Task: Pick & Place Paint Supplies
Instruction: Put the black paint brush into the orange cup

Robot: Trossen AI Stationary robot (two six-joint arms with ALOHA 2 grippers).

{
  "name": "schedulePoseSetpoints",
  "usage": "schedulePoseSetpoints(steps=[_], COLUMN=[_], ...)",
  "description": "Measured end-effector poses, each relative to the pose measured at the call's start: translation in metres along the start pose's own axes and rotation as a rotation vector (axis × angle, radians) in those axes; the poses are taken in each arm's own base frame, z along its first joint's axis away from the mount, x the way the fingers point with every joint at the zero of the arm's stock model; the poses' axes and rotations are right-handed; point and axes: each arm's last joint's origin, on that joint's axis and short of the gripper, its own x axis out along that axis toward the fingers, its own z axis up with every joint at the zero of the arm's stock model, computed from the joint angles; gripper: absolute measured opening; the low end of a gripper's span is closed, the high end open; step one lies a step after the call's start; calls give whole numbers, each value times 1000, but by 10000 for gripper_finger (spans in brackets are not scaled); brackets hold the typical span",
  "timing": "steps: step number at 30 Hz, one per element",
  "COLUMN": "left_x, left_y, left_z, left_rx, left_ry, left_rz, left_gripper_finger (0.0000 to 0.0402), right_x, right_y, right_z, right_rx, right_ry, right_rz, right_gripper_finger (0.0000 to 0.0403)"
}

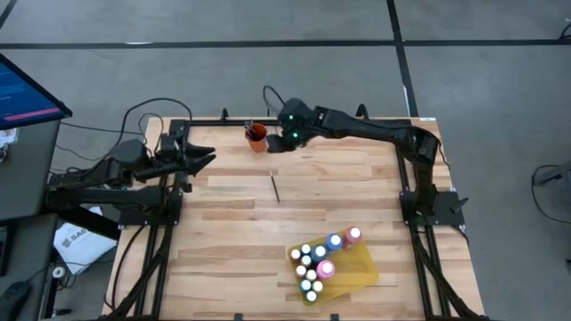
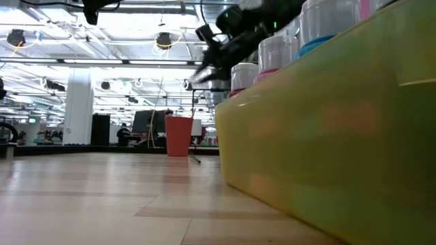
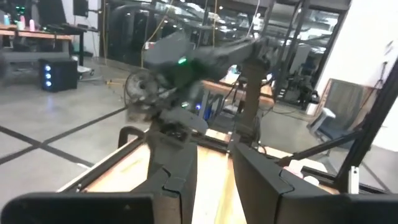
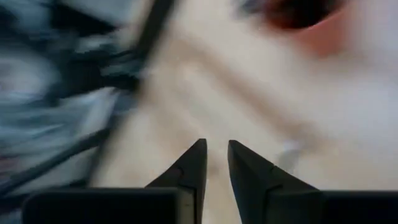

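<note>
An orange cup stands near the table's far edge with dark paintbrushes sticking up out of it. My right gripper hovers just right of the cup; the right wrist view shows its fingers a little apart with nothing between them. One thin dark paintbrush lies flat on the table's middle. White-capped paint bottles stand in the yellow tray at the near right. My left gripper waits at the far left, open and holding nothing.
The low view has the tray's yellow wall close in front, with the cup and the lying brush beyond it. Bare wood lies between the brush and the tray. Cables run behind the table's far left corner.
</note>
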Motion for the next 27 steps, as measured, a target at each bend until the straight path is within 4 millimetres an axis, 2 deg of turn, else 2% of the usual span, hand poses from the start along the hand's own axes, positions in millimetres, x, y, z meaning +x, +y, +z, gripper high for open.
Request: schedulePoseSetpoints(steps=[4, 7, 9, 12, 21, 27], left_x=[5, 9, 11, 13, 9, 4], left_y=[0, -1, -1, -1, -1, -1], left_z=[-2, -5, -6, -7, -4, -2], left_rx=[4, 9, -3, -18, -53, -78], left_ry=[22, 46, 54, 62, 42, 24], left_rz=[6, 14, 15, 18, 6, 2], left_gripper_finger=[94, 94, 94, 94, 94, 94], right_x=[-13, -10, 1, 29, 82, 116], right_y=[19, 36, 40, 32, 10, -2], right_z=[-16, -18, -20, -21, -6, -14], right_rx=[-146, -200, -211, -212, -179, -197], right_ry=[-58, -76, -56, -2, 67, 143], right_rz=[-374, -417, -429, -462, -523, -573], right_gripper_finger=[47, 44, 49, 66, 144, 150])
